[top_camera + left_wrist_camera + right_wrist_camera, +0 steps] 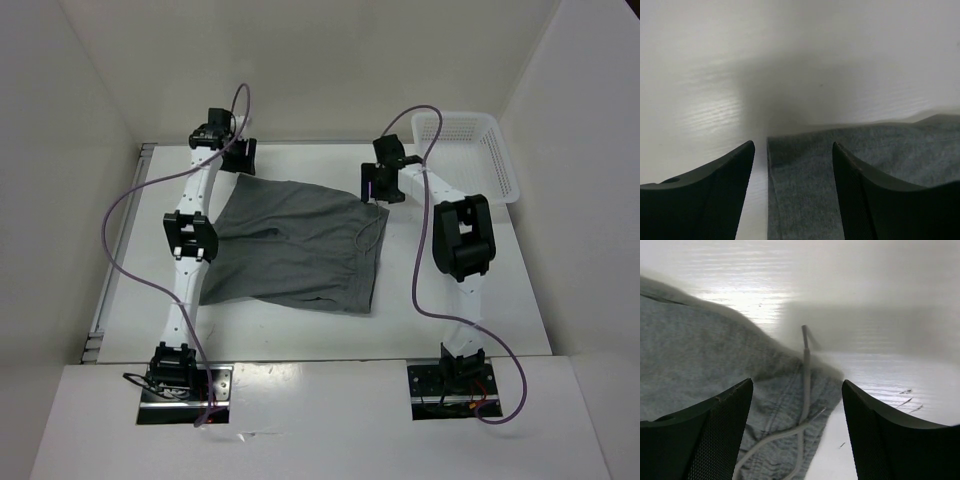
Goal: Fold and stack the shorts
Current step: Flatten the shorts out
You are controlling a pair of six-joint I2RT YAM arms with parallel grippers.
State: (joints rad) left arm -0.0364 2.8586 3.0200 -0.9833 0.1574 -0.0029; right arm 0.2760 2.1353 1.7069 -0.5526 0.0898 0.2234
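The grey shorts [295,245] lie flat in the middle of the white table, waistband to the right with the drawstring [366,232] showing. My left gripper [238,158] is open, low over the shorts' far left corner; in the left wrist view the corner [805,175] lies between its fingers [715,195]. My right gripper [377,187] is open over the far right waistband corner; the right wrist view shows the waistband [790,405] and drawstring [805,365] between its fingers [880,430].
A white mesh basket [470,152] stands at the back right of the table. White walls close in the table on the left, back and right. The table's left edge has a metal rail [100,310].
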